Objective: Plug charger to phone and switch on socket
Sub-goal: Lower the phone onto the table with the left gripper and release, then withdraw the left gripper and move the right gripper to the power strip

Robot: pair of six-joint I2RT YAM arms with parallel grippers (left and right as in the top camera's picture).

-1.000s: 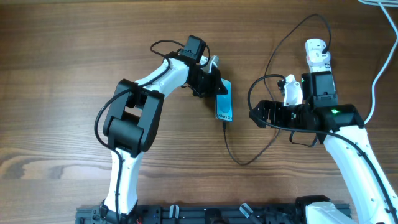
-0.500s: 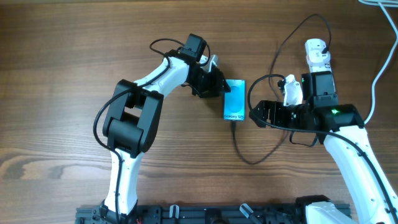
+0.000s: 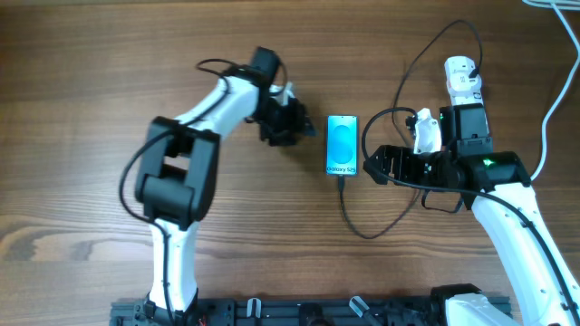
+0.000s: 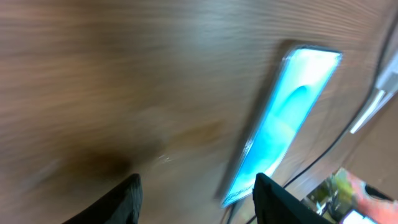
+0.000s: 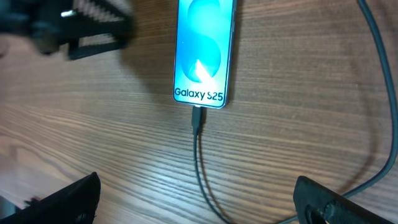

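The phone (image 3: 342, 145) lies flat on the table with its turquoise screen up; it also shows in the right wrist view (image 5: 205, 50) and, blurred, in the left wrist view (image 4: 286, 124). The thin black charger cable (image 3: 349, 217) has its tip in the phone's near end (image 5: 197, 118) and loops right toward the white socket (image 3: 462, 80), which my right arm partly hides. My left gripper (image 3: 299, 127) is open and empty a short way left of the phone (image 4: 196, 202). My right gripper (image 3: 372, 165) is open just right of the phone, above the cable (image 5: 199, 208).
A thicker white cable (image 3: 551, 100) runs along the table's far right. Black charger cable arcs from the socket over the back of the table (image 3: 426, 50). My left gripper shows as a blur in the right wrist view (image 5: 81, 28).
My left gripper pushed the phone right and straightened it, then drew back to the left, away from it. The right arm has not moved.
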